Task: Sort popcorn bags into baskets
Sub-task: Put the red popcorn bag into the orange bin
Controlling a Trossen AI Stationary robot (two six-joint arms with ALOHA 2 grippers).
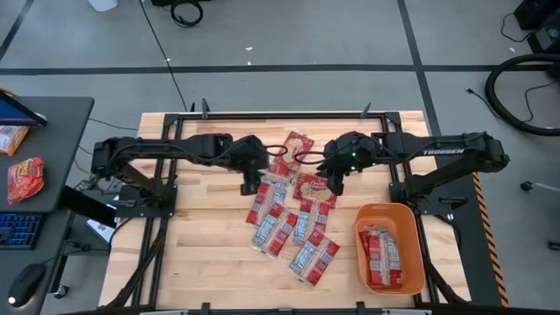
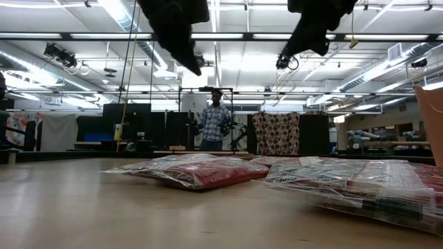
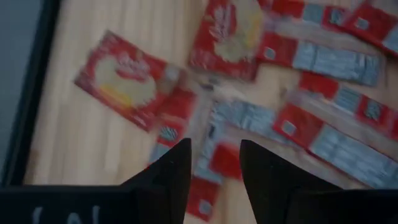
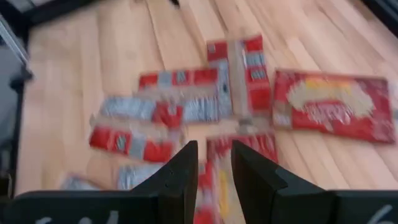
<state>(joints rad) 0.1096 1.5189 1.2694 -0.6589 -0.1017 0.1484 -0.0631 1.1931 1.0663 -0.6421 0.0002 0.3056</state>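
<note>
Several flat red popcorn packets with white-grey panels lie loosely overlapping on the middle of the wooden table. Two larger red bags picturing popcorn lie flat at the pile's far side and right side. The orange basket stands near the right near corner, with a few packets lying in it. My left gripper hovers open above the pile's left far end. My right gripper hovers open, with a narrower gap, above the right-hand larger bag. In the low view both are raised well clear.
Bare wood lies left of the pile. A dark side table left of the work table carries an orange-red snack bag, a keyboard and a mouse. In the low view a person stands in the room beyond the far edge.
</note>
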